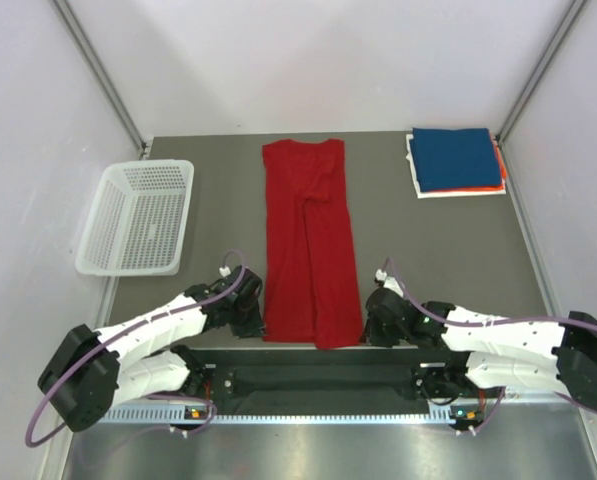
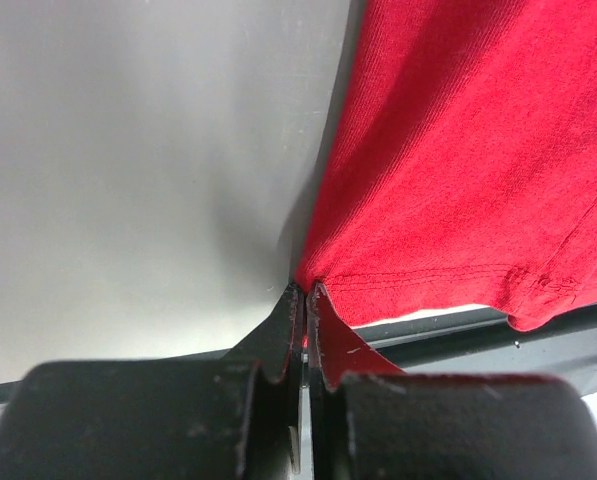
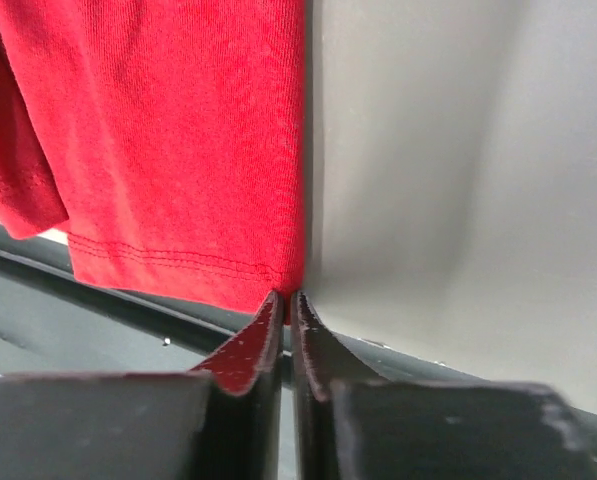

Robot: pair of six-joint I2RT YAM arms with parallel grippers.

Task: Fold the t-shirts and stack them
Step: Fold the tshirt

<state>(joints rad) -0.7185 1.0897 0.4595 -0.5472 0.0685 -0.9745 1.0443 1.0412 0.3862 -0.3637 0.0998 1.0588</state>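
Observation:
A bright red t-shirt (image 1: 308, 245) lies as a long narrow strip down the middle of the grey table. My left gripper (image 1: 250, 318) sits at its near left corner, and the left wrist view shows the jaws (image 2: 306, 290) shut on the hem corner of the red cloth (image 2: 478, 150). At the near right corner, my right gripper (image 1: 370, 322) is shut too, pinching the hem corner (image 3: 287, 296) of the red cloth (image 3: 168, 130). Folded t-shirts are stacked at the back right: a dark blue one (image 1: 456, 158) on top, with orange (image 1: 495, 184) and white (image 1: 418, 188) edges showing beneath.
A white mesh basket (image 1: 138, 215) stands at the table's left edge. Pale walls with metal posts enclose the table on three sides. The black rail (image 1: 318, 380) carrying the arm bases runs along the near edge, just below the shirt's hem.

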